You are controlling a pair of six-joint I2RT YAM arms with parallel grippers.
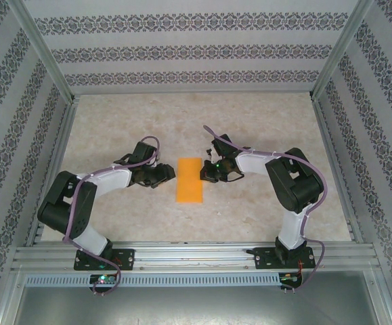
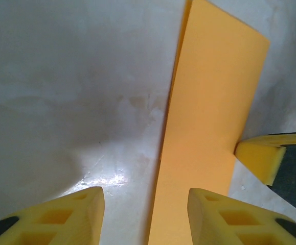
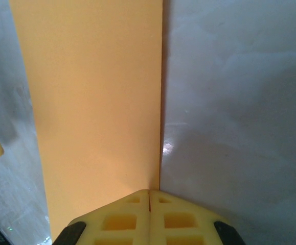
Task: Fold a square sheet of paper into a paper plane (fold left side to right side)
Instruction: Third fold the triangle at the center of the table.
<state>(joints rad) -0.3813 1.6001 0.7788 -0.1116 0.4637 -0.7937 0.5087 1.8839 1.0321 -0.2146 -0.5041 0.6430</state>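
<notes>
clenched right gripper (image 3: 149,196) presses the edge of the halved paper (image 1: 189,179), likely creasing it, while left gripper (image 2: 145,199) hovers parted, empty.

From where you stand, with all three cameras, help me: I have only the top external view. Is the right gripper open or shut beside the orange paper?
Observer: Shut. On the right wrist camera the right gripper has its fingers pressed together, with the tip at a long edge of the orange paper.
Operator: And the left gripper?
Observer: Open. On the left wrist camera the left gripper has its fingers apart, and the paper's other long edge runs up between them.
Operator: Is it pinching the paper?
Observer: No. One finger is over the paper, the other over the bare table.
</notes>
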